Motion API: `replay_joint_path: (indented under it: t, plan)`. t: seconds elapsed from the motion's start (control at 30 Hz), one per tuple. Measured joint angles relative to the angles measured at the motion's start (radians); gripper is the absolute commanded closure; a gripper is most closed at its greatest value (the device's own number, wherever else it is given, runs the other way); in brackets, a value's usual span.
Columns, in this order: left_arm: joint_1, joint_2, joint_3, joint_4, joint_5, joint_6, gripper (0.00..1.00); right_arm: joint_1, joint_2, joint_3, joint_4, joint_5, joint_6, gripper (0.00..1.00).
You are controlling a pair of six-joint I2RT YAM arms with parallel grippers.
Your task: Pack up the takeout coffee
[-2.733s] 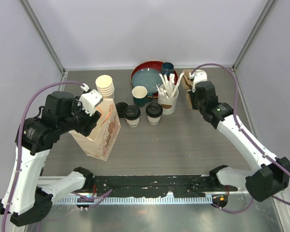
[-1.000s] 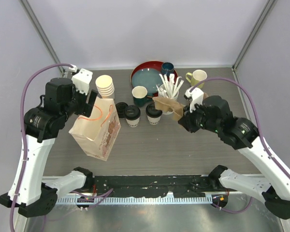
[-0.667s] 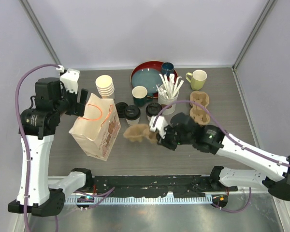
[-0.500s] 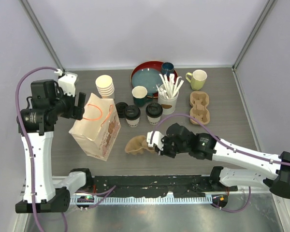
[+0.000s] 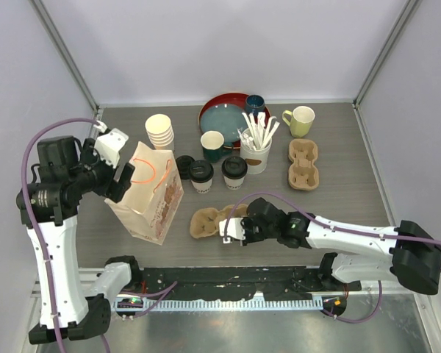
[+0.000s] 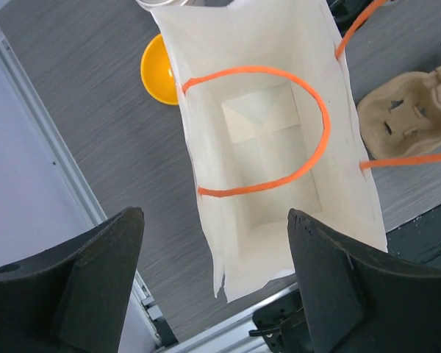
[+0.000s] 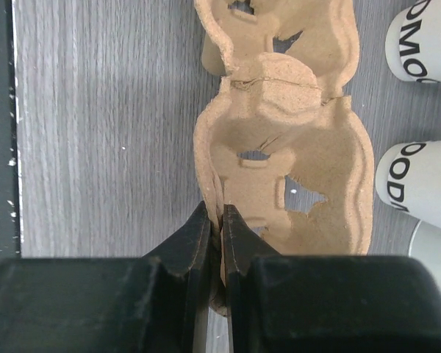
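Observation:
Two takeout coffee cups, cream with black lids, stand side by side mid-table [image 5: 201, 175] [image 5: 234, 170]; their sides show at the right edge of the right wrist view [image 7: 425, 45] [image 7: 417, 184]. My right gripper [image 5: 233, 229] [image 7: 220, 215] is shut on the rim of a brown pulp cup carrier [image 5: 209, 220] [image 7: 290, 165], which lies low over the table in front of the cups. My left gripper [image 5: 122, 176] [image 6: 214, 218] is open, hovering above the upright paper bag [image 5: 153, 197] [image 6: 272, 140]. The bag has orange handles and its inside looks empty.
A second pulp carrier [image 5: 303, 163] lies at the right. Behind the coffees are a stack of paper cups [image 5: 160, 131], loose black lids [image 5: 184, 163], a teal cup [image 5: 213, 145], a cup of stirrers [image 5: 256, 147], a red tray [image 5: 214, 110], a dark mug [image 5: 254, 104] and a yellow-green mug [image 5: 301, 119].
My right arm carried one pulp carrier from the back right across to the table in front of the coffees. The left gripper drew back from the bag's rim, still open.

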Motion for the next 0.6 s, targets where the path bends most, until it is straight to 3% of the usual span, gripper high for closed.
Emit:
replay_joint_path:
  t: [0.4,0.6]
  plan:
    - [0.001,0.095,-0.107,-0.005,-0.03,0.174,0.16,0.0,0.051,-0.014,0.051,-0.012,-0.131,0.89]
    - [0.002,0.126,-0.172,0.055,-0.065,0.162,0.39,0.0,0.061,-0.014,0.05,0.0,-0.141,0.64]
